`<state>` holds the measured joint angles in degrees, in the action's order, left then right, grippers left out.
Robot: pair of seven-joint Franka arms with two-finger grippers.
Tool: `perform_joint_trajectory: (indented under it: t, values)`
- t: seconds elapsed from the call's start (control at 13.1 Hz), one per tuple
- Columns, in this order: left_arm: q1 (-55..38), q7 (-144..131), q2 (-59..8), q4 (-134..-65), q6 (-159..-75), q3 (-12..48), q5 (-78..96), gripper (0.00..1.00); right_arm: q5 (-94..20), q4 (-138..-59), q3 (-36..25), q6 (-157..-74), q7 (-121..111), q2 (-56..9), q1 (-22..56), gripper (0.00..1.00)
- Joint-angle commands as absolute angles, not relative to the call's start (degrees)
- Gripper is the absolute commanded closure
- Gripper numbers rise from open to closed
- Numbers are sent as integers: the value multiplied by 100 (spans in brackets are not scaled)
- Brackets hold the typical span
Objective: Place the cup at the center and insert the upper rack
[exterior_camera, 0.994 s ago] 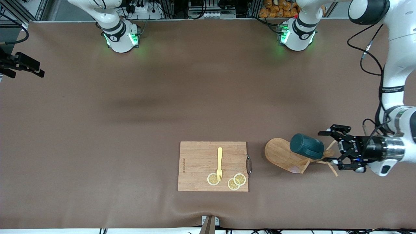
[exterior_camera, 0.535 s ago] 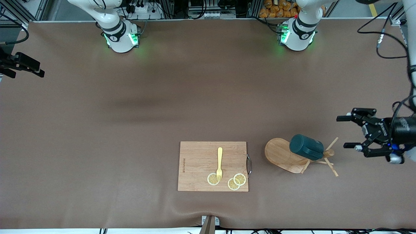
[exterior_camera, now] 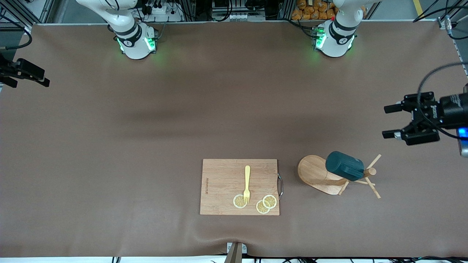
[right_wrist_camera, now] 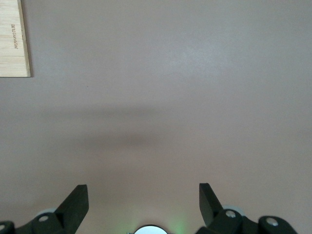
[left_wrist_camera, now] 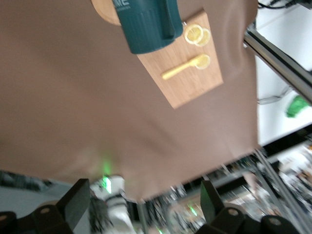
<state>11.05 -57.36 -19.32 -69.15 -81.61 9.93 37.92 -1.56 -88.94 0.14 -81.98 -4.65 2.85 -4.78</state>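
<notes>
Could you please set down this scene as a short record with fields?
cup: dark teal cup, on its side on the mug tree's pegs
upper rack: wooden mug tree, standing beside the cutting board, toward the left arm's end
cutting board: cutting board carrying a yellow fork and lemon slices
left gripper: left gripper, fingers open, empty, over bare table
right gripper: right gripper, fingers open, empty, waiting

A yellow fork point(exterior_camera: 247, 183) and three lemon slices point(exterior_camera: 270, 201) lie on the wooden cutting board point(exterior_camera: 223, 186).

Dark teal ribbed cylindrical cup point(exterior_camera: 344, 166), light wooden mug tree point(exterior_camera: 317, 175), pale bamboo cutting board point(exterior_camera: 223, 186), yellow fork point(exterior_camera: 247, 184), yellow lemon slices point(exterior_camera: 266, 204), brown counter point(exterior_camera: 146, 128)
</notes>
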Motion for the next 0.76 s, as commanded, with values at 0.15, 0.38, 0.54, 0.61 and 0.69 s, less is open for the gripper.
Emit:
perform_joint_trajectory:
  t: [0.15, 0.38, 0.54, 0.61, 0.69]
  values:
    - [362, -4872, -1302, -7163, -8130, 967, 2008, 0, -167, -8886, 9, -8165, -527, 518, -448, 0]
    - [246, -4221, -1161, -7250, -7937, 1072, 1259, 0, -158, -8895, -9, -8156, -519, 580, -273, 0]
    - [237, -3248, -802, -7749, -7963, 1072, 689, 0, -167, -8886, -70, -8156, -527, 589, -211, 0]
    - [220, -2939, -695, -7882, -7963, 1072, 459, 0, -167, -8894, -70, -8165, -527, 589, -194, 0]
    - [211, -2605, -538, -8093, -7998, 1046, 274, 0, -167, -8895, -70, -8165, -519, 589, -185, 0]
